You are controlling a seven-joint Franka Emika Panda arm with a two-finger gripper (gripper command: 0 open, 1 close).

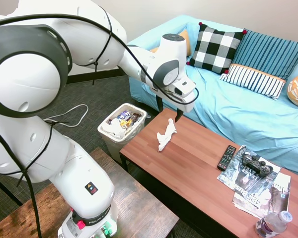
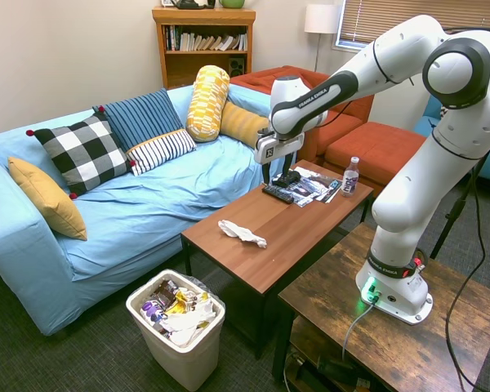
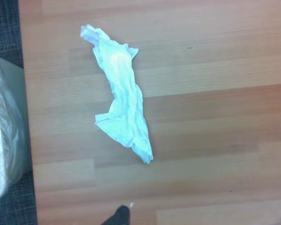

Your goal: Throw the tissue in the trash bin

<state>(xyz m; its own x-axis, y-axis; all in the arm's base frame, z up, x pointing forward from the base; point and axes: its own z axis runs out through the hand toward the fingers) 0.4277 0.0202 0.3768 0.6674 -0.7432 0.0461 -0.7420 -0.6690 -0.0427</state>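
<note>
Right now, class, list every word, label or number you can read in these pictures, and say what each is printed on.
"FRANKA EMIKA": on the arm.
Magazines: large cover print, too distorted to read surely.
Wrappers in the trash bin: print too small to read.

Arm outstretched, tool (image 1: 169,113) open, pointing down
</note>
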